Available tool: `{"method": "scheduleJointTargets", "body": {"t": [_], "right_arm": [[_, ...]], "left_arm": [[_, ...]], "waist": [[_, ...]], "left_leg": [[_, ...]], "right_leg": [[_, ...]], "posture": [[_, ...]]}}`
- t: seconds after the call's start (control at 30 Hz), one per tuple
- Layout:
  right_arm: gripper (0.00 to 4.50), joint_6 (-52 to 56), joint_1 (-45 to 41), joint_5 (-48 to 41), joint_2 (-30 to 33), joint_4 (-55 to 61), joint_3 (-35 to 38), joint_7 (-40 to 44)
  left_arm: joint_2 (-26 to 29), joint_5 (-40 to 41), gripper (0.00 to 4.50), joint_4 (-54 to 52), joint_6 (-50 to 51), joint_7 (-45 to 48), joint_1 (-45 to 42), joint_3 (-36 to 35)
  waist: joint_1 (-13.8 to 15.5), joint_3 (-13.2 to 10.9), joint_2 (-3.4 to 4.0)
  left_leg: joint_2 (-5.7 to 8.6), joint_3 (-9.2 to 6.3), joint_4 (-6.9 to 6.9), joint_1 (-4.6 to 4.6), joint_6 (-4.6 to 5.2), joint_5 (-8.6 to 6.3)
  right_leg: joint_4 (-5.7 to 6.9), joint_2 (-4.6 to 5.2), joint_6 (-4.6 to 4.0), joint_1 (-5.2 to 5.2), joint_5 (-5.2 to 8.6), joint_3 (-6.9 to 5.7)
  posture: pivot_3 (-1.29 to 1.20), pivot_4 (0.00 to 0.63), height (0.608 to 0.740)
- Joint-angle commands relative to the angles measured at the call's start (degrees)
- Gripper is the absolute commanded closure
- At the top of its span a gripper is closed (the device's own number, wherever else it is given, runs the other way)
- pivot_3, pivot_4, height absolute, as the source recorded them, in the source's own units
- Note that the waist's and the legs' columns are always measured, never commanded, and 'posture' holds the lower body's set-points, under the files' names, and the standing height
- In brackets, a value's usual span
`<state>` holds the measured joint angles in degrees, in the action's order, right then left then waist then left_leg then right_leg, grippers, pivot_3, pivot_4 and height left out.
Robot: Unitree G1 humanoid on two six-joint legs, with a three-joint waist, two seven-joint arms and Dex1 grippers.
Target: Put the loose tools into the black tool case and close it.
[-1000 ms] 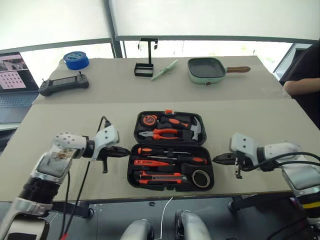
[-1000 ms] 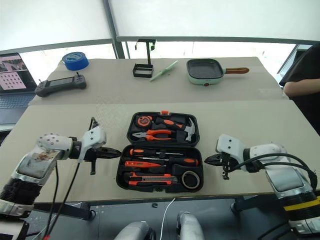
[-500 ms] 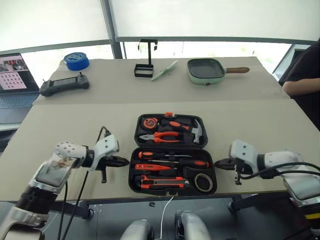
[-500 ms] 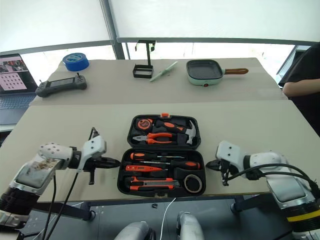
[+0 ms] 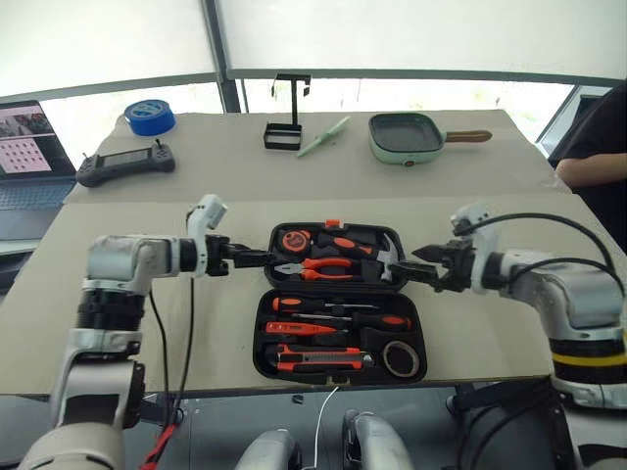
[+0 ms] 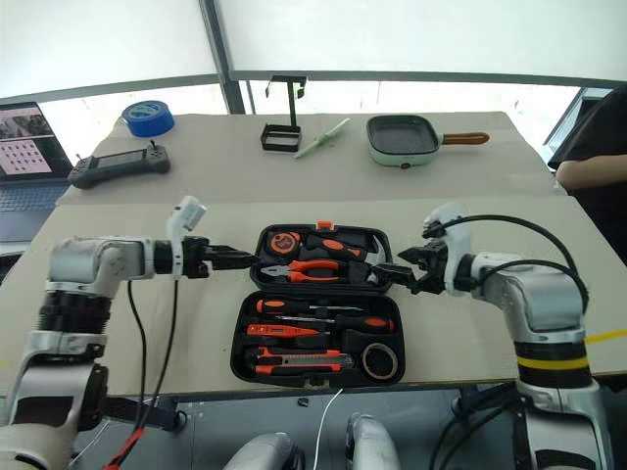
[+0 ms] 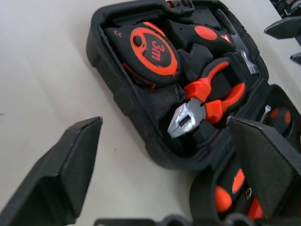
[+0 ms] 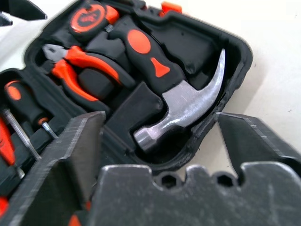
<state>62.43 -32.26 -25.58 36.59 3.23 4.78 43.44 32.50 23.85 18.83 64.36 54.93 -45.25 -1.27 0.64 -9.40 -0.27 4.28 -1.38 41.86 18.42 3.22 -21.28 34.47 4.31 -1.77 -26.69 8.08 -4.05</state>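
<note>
While the black tool case (image 5: 335,299) lies open flat near the front edge of the tan table (image 5: 490,220), both grippers hang at the two ends of its far half. That far half holds the tape measure (image 7: 153,52), the orange-handled pliers (image 7: 207,101) and the hammer (image 8: 181,106), each seated in its recess, with the small orange latch (image 5: 331,223) at the far rim. In the near half lie two screwdrivers (image 5: 338,315) side by side, then the utility knife (image 5: 318,358) along the front, and the small dark tape roll (image 5: 398,356) in the right corner; a slimmer orange tool (image 5: 294,328) seems to sit between the screwdrivers and the knife, though it is hard to make out. The left gripper (image 5: 253,258) points inward at the case's left end with its jaws spread wide and nothing between them, just beside the rim. The right gripper (image 5: 423,264) mirrors it at the right end, jaws likewise wide and empty, close to the hammer's corner. Farther back on the table sit a blue tape roll (image 5: 149,117), a black handheld controller (image 5: 125,164), a small black stand (image 5: 285,124) and a green pan (image 5: 408,136). A person's arm (image 5: 591,168) shows at the right edge.
</note>
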Motion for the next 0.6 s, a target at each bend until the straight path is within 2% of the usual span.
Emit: {"method": "scheduleJointTargets", "body": {"t": [0.03, 0.1, 0.23, 0.27, 0.33, 0.37, 0.5, 0.53, 0.6], "right_arm": [[0.05, 3.78, -4.55, 0.1, -2.7, -5.8, 2.41, -5.49], [0.05, 3.58, -5.54, 0.11, -2.89, -7.28, 2.25, -5.97], [0.0, 3.71, -6.12, -0.56, -3.2, -8.15, 2.34, -6.52], [0.25, 3.52, -5.95, -0.53, -3.06, -7.89, 1.91, -6.43], [0.7, 3.06, -5.27, -0.49, -2.87, -7.21, 0.91, -6.08], [1.12, 3.01, -4.98, -0.56, -2.9, -6.91, 0.59, -5.96], [2.48, 2.77, -4.15, -0.52, -3.27, -6.09, -0.3, -5.94], [2.82, 2.75, -4.12, -0.51, -3.4, -6.17, -0.27, -6.08], [3.47, 2.74, -4.13, -0.53, -3.59, -6.36, -0.09, -6.33]], "left_arm": [[-1.82, -1.43, 0.01, 1.39, -0.79, -4.17, -2.49, 0.9], [-2.46, -1.62, 0.01, 2.58, -2.11, -5.26, -2.58, 0.43], [-2.71, -1.25, 1.15, 4.26, -3.35, -6.42, -2.65, -0.55], [-2.68, -0.81, 1.65, 4.15, -3.24, -6.24, -2.56, -0.73], [-2.52, -0.4, 2.24, 3.6, -2.91, -6.04, -2.18, -0.67], [-2.45, -0.33, 2.73, 3.08, -2.91, -5.96, -1.83, -0.53], [-2.22, -0.29, 4.16, 1.25, -3.24, -5.62, -0.37, 0.16], [-2.27, -0.12, 4.46, 0.84, -3.02, -5.71, -0.1, 0.04], [-2.31, 0.31, 4.5, -0.23, -2.54, -5.7, 0.47, -0.12]], "waist": [[-0.2, 0.0, 0.0], [-0.32, 0.0, 0.0], [-0.51, 0.0, 0.01], [-0.52, 0.0, 0.01], [-0.54, 0.0, 0.01], [-0.53, 0.0, 0.01], [-0.42, 0.01, 0.02], [-0.42, 0.02, 0.03], [-0.54, 0.02, 0.03]], "left_leg": [[0.02, 0.05, 0.0, 0.0, 0.0, 0.0], [0.01, 0.05, 0.02, 0.0, -0.01, 0.0], [0.01, 0.06, 0.02, -0.01, -0.03, 0.01], [0.01, 0.06, 0.02, -0.01, -0.03, 0.01], [0.02, 0.09, 0.04, -0.01, -0.04, 0.01], [0.02, 0.1, 0.04, -0.01, -0.04, 0.01], [0.03, 0.1, 0.05, -0.02, -0.05, 0.01], [0.05, 0.1, 0.05, -0.04, -0.05, 0.01], [0.07, 0.1, 0.07, -0.08, -0.06, 0.01]], "right_leg": [[0.01, 0.02, 0.0, -0.02, 0.0, 0.04], [0.1, 0.01, -0.01, -0.06, 0.0, 0.05], [0.3, 0.01, -0.02, -0.19, 0.01, 0.07], [0.32, 0.01, -0.02, -0.19, 0.01, 0.07], [0.32, 0.01, -0.02, -0.19, 0.01, 0.07], [0.33, 0.01, -0.02, -0.19, 0.01, 0.08], [0.36, 0.02, -0.02, -0.19, 0.01, 0.07], [0.37, 0.04, -0.02, -0.18, 0.01, 0.07], [0.37, 0.04, -0.02, -0.13, 0.01, 0.07]], "posture": [[0.0, 0.15, 0.74], [0.0, 0.15, 0.74], [0.0, 0.15, 0.74], [0.0, 0.15, 0.74], [0.0, 0.15, 0.74], [0.0, 0.15, 0.74], [0.0, 0.15, 0.74], [0.0, 0.15, 0.74], [0.0, 0.15, 0.74]]}}
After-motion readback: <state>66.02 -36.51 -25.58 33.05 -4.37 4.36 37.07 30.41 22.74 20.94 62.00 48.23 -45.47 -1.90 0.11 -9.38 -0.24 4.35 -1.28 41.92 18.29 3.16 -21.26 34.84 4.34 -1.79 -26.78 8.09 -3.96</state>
